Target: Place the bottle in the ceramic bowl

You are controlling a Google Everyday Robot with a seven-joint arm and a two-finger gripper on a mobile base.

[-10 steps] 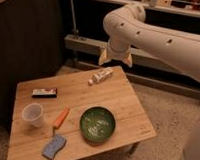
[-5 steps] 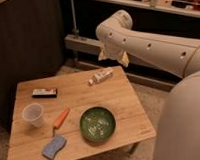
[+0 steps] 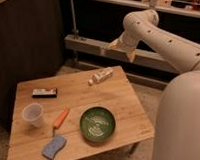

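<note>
Since half a second earlier the arm point(image 3: 165, 40) had swung to the right, carrying the tool point(image 3: 122, 49) a little right and farther off, while everything on the surface point(image 3: 127, 108) had stayed where it was. The bottle point(image 3: 102, 75) lay on its side near the far edge of the wooden surface, its cap end pointing toward the near left. It was untouched and well apart from the ceramic bowl point(image 3: 97, 124). That bowl sat upright toward the near edge, almost straight in front of the bottle, with pale swirls showing inside and nothing in it. The tool hung in the air beyond the far edge, above and slightly right of the bottle. As far as I could see it was released, its two pale prongs apart with nothing between them. Left of the bowl lay an orange stick point(image 3: 61, 118), and just nearer than that a blue sponge point(image 3: 54, 146). A translucent cup point(image 3: 33, 114) stood upright at the left side, and a dark flat box point(image 3: 45, 92) lay beyond the cup.
</note>
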